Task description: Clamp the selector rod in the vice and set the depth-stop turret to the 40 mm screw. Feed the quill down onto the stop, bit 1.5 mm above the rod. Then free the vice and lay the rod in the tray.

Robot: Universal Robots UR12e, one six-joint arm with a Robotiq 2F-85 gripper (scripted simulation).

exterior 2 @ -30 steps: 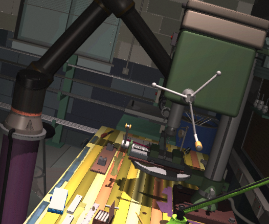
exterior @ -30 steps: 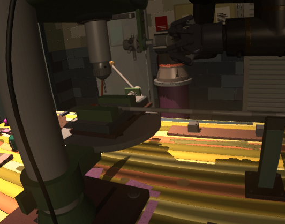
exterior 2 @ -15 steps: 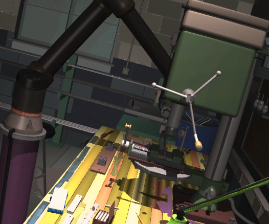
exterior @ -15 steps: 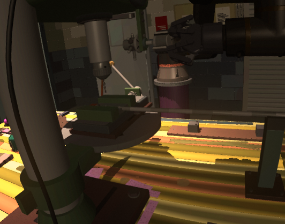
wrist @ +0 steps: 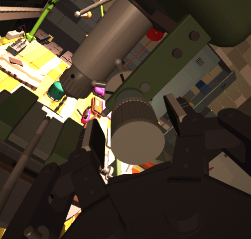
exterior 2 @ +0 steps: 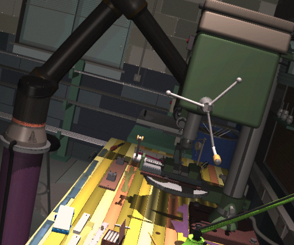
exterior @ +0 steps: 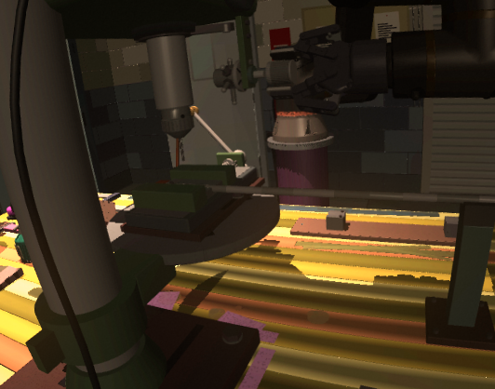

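The grey knurled turret knob (wrist: pixel 135 127) (exterior: pixel 280 73) sticks out from the green bracket on the drill head's side, and my open gripper (wrist: pixel 135 123) (exterior: pixel 285 74) stands around it, holding nothing. Behind the bracket sits the depth-stop turret (exterior: pixel 226 76) with its small screws. The selector rod (exterior: pixel 355 194) (wrist: pixel 25 149) lies level, one end in the green vice (exterior: pixel 183 197) (exterior 2: pixel 176 169) on the round table, the other on a post rest (exterior: pixel 471 260). The quill (exterior: pixel 170 79) (wrist: pixel 107 45) hangs over the vice, and its bit (exterior: pixel 181 150) ends above the rod. The brown tray (exterior: pixel 374 229) (exterior 2: pixel 113 176) lies on the bench.
The drill head's green bracket (wrist: pixel 159 62) is right by my fingers. The feed handle's spokes (exterior 2: pixel 207 105) stand on the head's far side. The grey column (exterior: pixel 53 158) rises at the left. The vice handle (exterior: pixel 213 132) slants up. Small tools lie on the striped bench.
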